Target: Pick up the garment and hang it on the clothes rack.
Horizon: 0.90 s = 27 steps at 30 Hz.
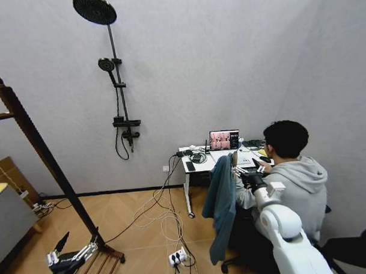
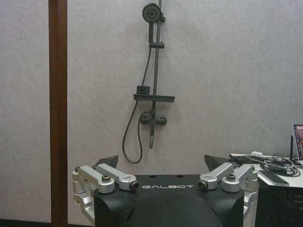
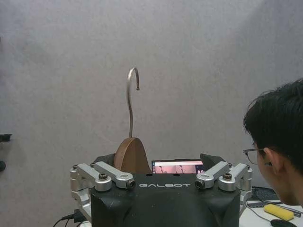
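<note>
One long teal garment is hanging from the wooden hanger our right gripper is reaching for; the dark reddish-brown wooden clothes rack stands well apart. Our left gripper is idling wide (low). We are risking trailing fabric snagging the seated person's chair.

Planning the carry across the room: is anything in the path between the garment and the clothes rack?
No upright obstacle shows. The garment hangs beside the right end effector by the desk; the clothes rack stands to the left. Between them lie loose cables and a power strip on the floor.
</note>
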Motion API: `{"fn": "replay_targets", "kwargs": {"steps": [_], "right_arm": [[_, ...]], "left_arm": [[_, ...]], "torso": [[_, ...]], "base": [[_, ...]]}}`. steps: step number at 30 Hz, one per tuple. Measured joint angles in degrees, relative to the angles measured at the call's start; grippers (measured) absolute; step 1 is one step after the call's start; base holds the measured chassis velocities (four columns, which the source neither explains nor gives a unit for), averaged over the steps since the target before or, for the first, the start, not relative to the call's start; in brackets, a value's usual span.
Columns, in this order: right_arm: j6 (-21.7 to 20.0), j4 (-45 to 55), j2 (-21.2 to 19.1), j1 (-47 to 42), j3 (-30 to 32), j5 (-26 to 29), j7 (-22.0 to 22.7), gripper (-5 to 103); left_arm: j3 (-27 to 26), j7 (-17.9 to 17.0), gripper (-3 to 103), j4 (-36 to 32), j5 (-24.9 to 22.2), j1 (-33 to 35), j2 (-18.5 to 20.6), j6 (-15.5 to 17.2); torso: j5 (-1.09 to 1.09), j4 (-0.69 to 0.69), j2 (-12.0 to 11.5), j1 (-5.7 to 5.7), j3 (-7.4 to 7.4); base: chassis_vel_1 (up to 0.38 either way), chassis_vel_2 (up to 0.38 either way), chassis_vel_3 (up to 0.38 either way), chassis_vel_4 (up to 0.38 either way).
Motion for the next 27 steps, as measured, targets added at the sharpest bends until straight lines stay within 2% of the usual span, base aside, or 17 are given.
{"fn": "replay_targets", "kwargs": {"steps": [1, 3, 4, 6, 7, 9, 10, 11, 13, 14, 15, 18, 19, 20, 21, 23, 27], "right_arm": [[0.0, 0.0, 0.0, 0.0, 0.0, 0.0, 0.0, 100], [0.2, -2.8, -1.3, 2.2, -0.2, 0.5, -0.8, 90], [0.2, -2.8, -1.3, 2.2, -0.2, 0.5, -0.8, 90], [0.4, -4.9, -2.1, 3.6, -0.5, 1.3, -2.1, 79], [0.4, -4.9, -2.1, 3.6, -0.5, 1.3, -2.1, 79], [0.5, -6.0, -2.0, 4.4, -0.7, 1.4, -3.0, 68], [0.5, -6.0, -2.0, 4.4, -0.7, 1.4, -3.0, 68], [0.5, -6.2, -1.7, 4.6, -0.8, 1.5, -3.1, 57], [0.5, -6.3, -1.5, 4.6, -0.8, 1.5, -3.1, 57], [0.5, -6.5, -1.3, 4.6, -0.9, 1.5, -3.3, 52], [0.4, -6.5, -1.3, 4.5, -0.9, 1.5, -3.5, 41], [0.4, -6.5, -1.3, 4.4, -0.9, 1.7, -3.5, 41], [0.3, -6.5, -1.5, 4.4, -0.9, 1.9, -3.6, 30], [0.2, -6.5, -1.6, 4.4, -0.9, 2.0, -3.7, 24], [0.2, -6.5, -1.6, 4.4, -0.9, 2.0, -3.7, 24], [0.0, -6.4, -1.8, 4.5, -0.9, 2.2, -3.7, 14], [-0.3, -5.5, -2.0, 4.3, -1.1, 2.7, -3.7, 10]], "left_arm": [[0.0, 0.0, 100, 0.0, 0.0, 0.0, 0.0, 0.0], [0.0, 0.0, 100, 0.0, 0.0, 0.0, 0.0, 0.0], [0.0, 0.0, 100, 0.0, 0.0, 0.0, 0.0, 0.0], [0.0, 0.0, 100, 0.0, 0.0, 0.0, 0.0, 0.0], [0.0, 0.0, 100, 0.0, 0.0, 0.0, 0.0, 0.0], [0.0, 0.0, 100, 0.0, 0.0, 0.0, 0.0, 0.0], [0.0, 0.0, 100, 0.0, 0.0, 0.0, 0.0, 0.0], [0.0, 0.0, 100, 0.0, 0.0, 0.0, 0.0, 0.0], [0.0, 0.0, 100, 0.0, 0.0, 0.0, 0.0, 0.0], [0.0, 0.0, 100, 0.0, 0.0, 0.0, 0.0, 0.0], [0.0, 0.0, 100, 0.0, 0.0, 0.0, 0.0, 0.0], [0.0, 0.0, 100, 0.0, 0.0, 0.0, 0.0, 0.0], [0.0, 0.0, 100, 0.0, 0.0, 0.0, 0.0, 0.0], [0.0, 0.0, 100, 0.0, 0.0, 0.0, 0.0, 0.0], [0.0, 0.0, 100, 0.0, 0.0, 0.0, 0.0, 0.0], [0.0, 0.0, 100, 0.0, 0.0, 0.0, 0.0, 0.0], [0.0, 0.0, 100, 0.0, 0.0, 0.0, 0.0, 0.0]], "torso": [[0.0, 0.0, 0.0, 0.0, 0.0], [-0.03, 0.0, 0.0, 0.05, 0.01], [-0.03, 0.0, 0.0, 0.05, 0.01], [-0.02, -0.03, 0.0, 0.04, 0.01], [-0.02, -0.03, 0.0, 0.04, 0.01], [-0.02, -0.01, 0.0, 0.02, 0.0], [-0.02, -0.01, 0.0, 0.02, 0.0], [-0.02, -0.01, 0.0, 0.01, 0.0], [-0.02, -0.01, 0.0, 0.01, 0.0], [-0.01, -0.01, 0.0, 0.01, 0.0], [-0.01, -0.02, 0.0, 0.02, 0.0], [-0.01, -0.01, 0.0, 0.02, 0.0], [-0.02, -0.02, 0.0, 0.02, 0.0], [-0.01, -0.01, 0.0, 0.02, 0.0], [-0.01, -0.01, 0.0, 0.02, 0.0], [-0.01, -0.02, 0.0, 0.02, 0.0], [-0.01, -0.02, 0.0, 0.02, 0.01]], "base": [[0.0, 0.0, 0.0, 0.0], [0.0, 0.0, 0.0, 0.0], [0.0, 0.0, 0.0, 0.0], [0.0, 0.0, 0.0, 0.0], [0.0, 0.0, 0.0, 0.0], [0.0, 0.0, 0.0, 0.0], [0.0, 0.0, 0.0, 0.0], [0.0, 0.0, 0.0, 0.0], [0.0, 0.0, 0.0, 0.0], [0.0, 0.0, 0.0, 0.0], [0.0, 0.0, 0.0, 0.0], [0.0, 0.0, 0.0, 0.0], [0.0, 0.0, 0.0, 0.0], [0.0, 0.0, 0.0, 0.0], [0.0, 0.0, 0.0, 0.0], [0.0, 0.0, 0.0, 0.0], [0.0, 0.0, 0.0, 0.0]]}}
